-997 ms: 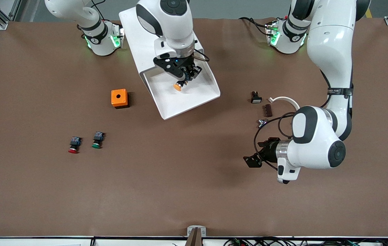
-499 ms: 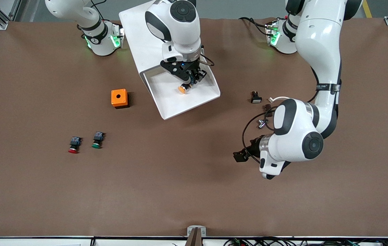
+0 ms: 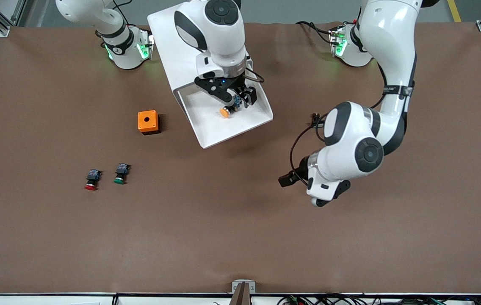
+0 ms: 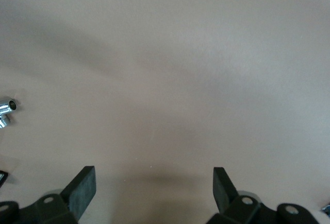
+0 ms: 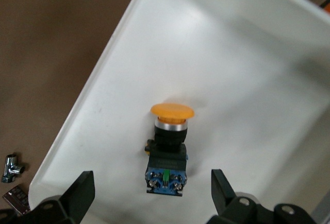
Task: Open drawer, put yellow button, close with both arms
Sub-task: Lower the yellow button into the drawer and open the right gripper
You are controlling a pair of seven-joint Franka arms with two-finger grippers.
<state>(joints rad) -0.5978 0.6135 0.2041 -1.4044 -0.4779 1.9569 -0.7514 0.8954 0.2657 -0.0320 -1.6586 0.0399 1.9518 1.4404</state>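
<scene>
The yellow button [image 3: 225, 112] lies on its side on the floor of the open white drawer [image 3: 240, 123], free of any grip. In the right wrist view the button [image 5: 171, 131] shows its orange-yellow cap and black-and-blue body on the drawer floor [image 5: 232, 69]. My right gripper [image 3: 237, 101] hangs just over it, open, with its fingers either side of the body [image 5: 152, 183]. My left gripper [image 3: 288, 179] is open and empty, well above bare table nearer the front camera than the drawer; the left wrist view shows only mat between its fingers [image 4: 153, 180].
An orange box [image 3: 147, 121] stands beside the drawer toward the right arm's end. A red button [image 3: 91, 179] and a green button [image 3: 120, 173] lie nearer the camera. A small black part [image 3: 316, 120] and a metal fitting [image 4: 5, 112] lie by the left arm.
My right gripper has opened and let go of the yellow button, which now lies in the drawer. My left arm has swung toward the middle of the table.
</scene>
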